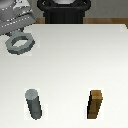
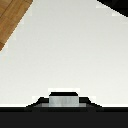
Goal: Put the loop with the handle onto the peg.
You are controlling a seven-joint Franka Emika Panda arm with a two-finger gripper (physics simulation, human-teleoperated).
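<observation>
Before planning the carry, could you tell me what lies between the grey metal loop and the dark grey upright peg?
Nothing: in the exterior view only bare white table separates the grey metal loop from the dark grey peg.

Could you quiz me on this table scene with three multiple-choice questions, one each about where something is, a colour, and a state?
1. Where does the loop with the handle sit in the exterior view?
A. upper left, at the gripper
B. on the peg
C. beside the wooden block

2. What colour is the peg?
A. red
B. dark grey
C. white

3. How does the peg stand?
A. lying flat
B. upright, bare-topped
C. inside the ring

Answers: 1 A, the ring hangs by the gripper; 2 B, a grey cylinder left of the brown wooden block; 3 B, nothing sits on it.
</observation>
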